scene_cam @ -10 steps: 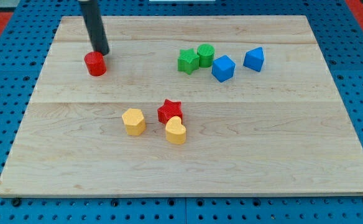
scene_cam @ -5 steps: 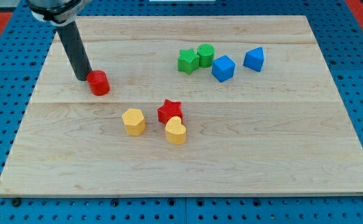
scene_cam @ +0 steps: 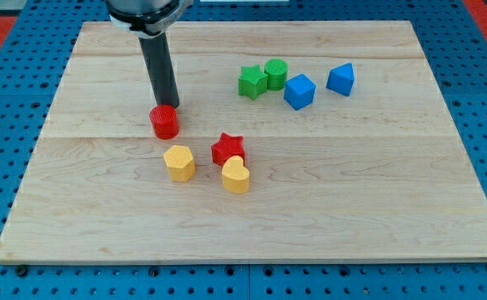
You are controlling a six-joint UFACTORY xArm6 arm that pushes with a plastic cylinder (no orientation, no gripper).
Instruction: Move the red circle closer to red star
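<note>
My tip [scene_cam: 171, 107] touched the red circle [scene_cam: 164, 122] on its upper side, positioned to push it toward the red star [scene_cam: 227, 147]; no hand was fitted.

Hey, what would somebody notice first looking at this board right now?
The dark rod stands out, my tip touching the top side of the red circle left of centre. Just lower right sits the red star, flanked by two yellow blocks; green and blue blocks cluster at upper right.

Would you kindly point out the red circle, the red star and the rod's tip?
red circle [scene_cam: 165, 122], camera view, its front side.
red star [scene_cam: 226, 147], camera view, its top face.
my tip [scene_cam: 170, 107], camera view, rod's lower end.
</note>
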